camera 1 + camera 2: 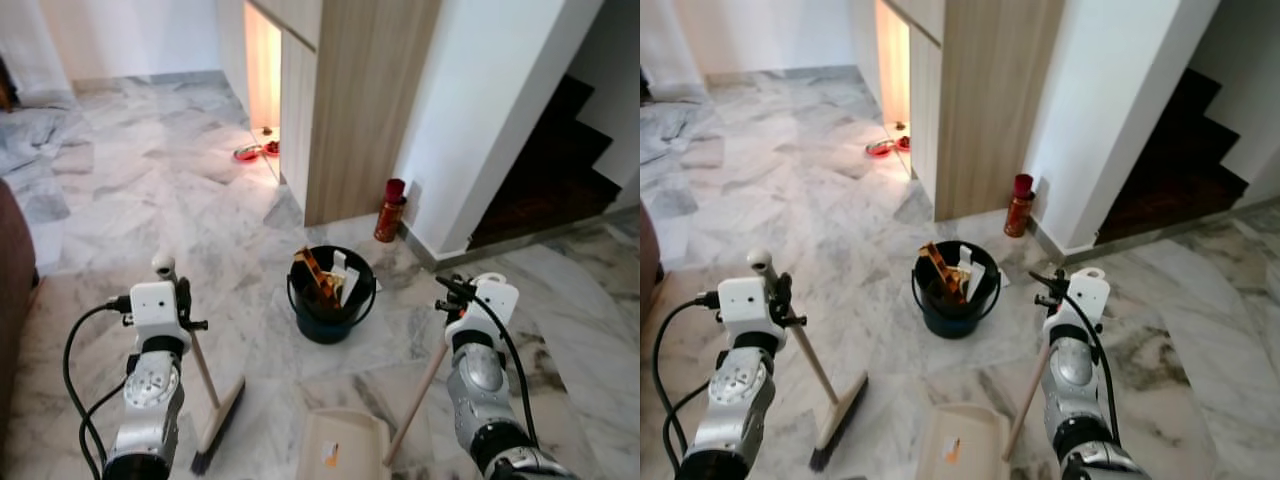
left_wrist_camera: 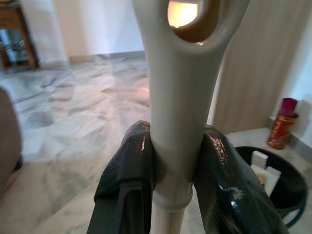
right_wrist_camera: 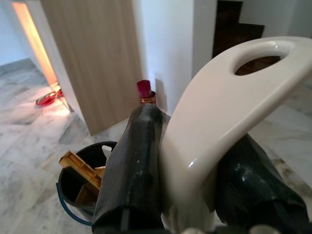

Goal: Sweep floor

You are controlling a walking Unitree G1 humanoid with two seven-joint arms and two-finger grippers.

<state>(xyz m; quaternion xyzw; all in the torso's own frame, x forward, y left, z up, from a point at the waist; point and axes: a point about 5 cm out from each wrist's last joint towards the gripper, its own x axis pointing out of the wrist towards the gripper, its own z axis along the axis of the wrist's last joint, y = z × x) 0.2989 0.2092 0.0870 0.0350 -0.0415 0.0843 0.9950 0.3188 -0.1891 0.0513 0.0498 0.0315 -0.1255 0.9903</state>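
Observation:
My left gripper is shut on the white top of the broom handle. The wooden stick slants down to the broom head, which rests on the marble floor. On the other side, my right gripper is shut on the white looped grip of the dustpan handle. The beige dustpan lies flat on the floor between my arms. Just ahead stands a black bucket holding yellow and white rubbish.
A wooden cabinet and a white wall corner stand behind the bucket, with a red can at their foot. Dark stairs rise at the right. Red bowls lie by the cabinet. A brown sofa edge is at the left.

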